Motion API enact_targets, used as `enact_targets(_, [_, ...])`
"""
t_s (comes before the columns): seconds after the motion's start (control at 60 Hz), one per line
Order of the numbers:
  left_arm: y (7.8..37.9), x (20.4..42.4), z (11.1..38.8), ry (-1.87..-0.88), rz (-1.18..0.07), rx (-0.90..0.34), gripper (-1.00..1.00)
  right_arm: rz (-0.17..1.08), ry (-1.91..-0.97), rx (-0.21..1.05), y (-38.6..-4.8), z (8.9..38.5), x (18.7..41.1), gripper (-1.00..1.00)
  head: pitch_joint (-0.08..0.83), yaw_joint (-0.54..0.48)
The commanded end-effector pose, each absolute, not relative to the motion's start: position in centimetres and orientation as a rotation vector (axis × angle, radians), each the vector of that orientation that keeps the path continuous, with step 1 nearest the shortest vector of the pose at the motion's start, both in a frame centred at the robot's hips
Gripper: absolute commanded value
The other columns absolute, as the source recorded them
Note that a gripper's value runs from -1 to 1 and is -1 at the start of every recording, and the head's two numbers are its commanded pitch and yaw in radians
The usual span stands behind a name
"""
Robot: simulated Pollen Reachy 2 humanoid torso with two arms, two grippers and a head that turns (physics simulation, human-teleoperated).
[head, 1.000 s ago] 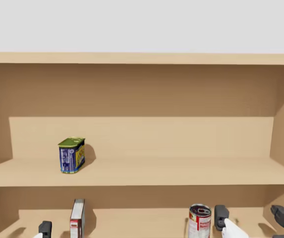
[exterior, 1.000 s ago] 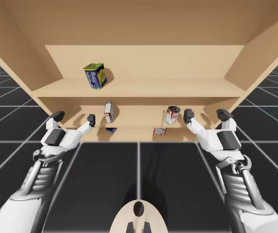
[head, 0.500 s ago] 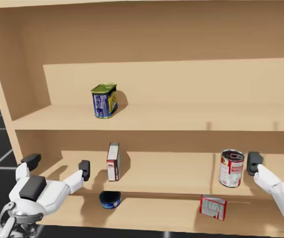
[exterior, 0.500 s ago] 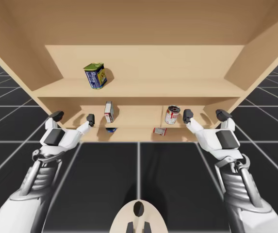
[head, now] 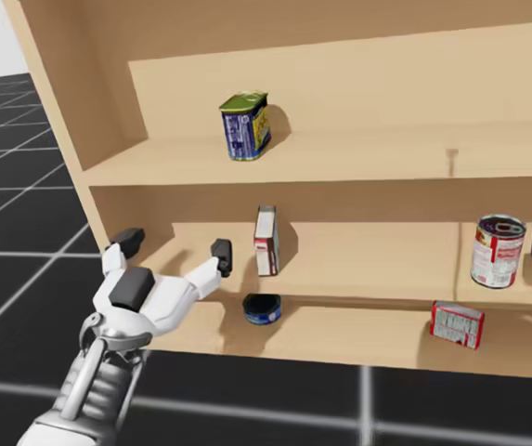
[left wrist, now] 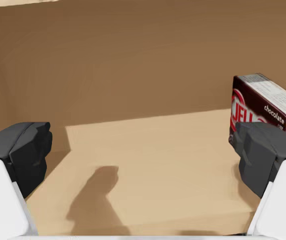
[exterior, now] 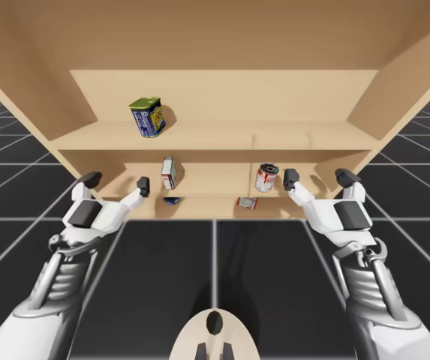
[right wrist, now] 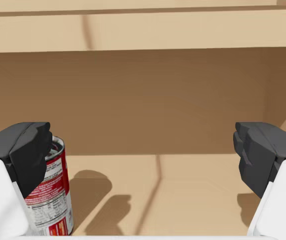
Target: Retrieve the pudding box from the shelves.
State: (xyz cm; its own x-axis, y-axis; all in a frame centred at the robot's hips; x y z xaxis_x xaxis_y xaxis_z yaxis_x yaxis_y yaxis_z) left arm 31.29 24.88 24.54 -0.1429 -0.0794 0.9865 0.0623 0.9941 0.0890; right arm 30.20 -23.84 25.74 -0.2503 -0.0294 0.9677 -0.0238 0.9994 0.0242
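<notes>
1. The pudding box [head: 266,241] stands upright on the middle shelf [head: 368,269], apart from its neighbours. We judge that this leaves its sides free for a pinch.
2. Our left gripper [head: 175,245] hovers at that shelf's front edge. Its fingers are spread wide and hold nothing. The box lies ahead, just outside the inner finger.
3. Our right gripper [exterior: 318,177] is equally wide open and empty, with a red-and-white can [right wrist: 50,200] beside one finger.
</notes>
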Motion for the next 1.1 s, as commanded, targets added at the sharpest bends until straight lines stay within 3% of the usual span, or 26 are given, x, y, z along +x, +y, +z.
enact_targets(0.017, [23.0,29.6,25.9,-1.698,-0.137,-0.032,-1.00,-0.012,-1.823,0.036,-23.7,25.7,30.2,-1.00,0.388,0.24])
enact_targets(0.2, [19.6,27.0,27.3,-1.625,-0.206,-0.070,-1.00,-0.010,-1.822,0.028,-23.7,25.7,30.2,-1.00,0.392,0.25])
enact_targets(0.4, [17.0,27.4,27.5,-1.585,-0.236,-0.139,-1.00,-0.016,-1.822,0.037,-23.8,25.7,30.2,-1.00,0.397,0.26])
enact_targets(0.733, [14.5,33.1,26.1,-1.489,-0.177,-0.151,-1.00,-0.027,-1.829,0.039,-24.3,25.8,30.1,-1.00,0.403,0.26])
enact_targets(1.1, [14.2,37.6,24.2,-1.431,-0.095,-0.171,-1.00,-0.033,-1.833,0.043,-24.6,25.9,30.2,-1.00,0.406,0.26])
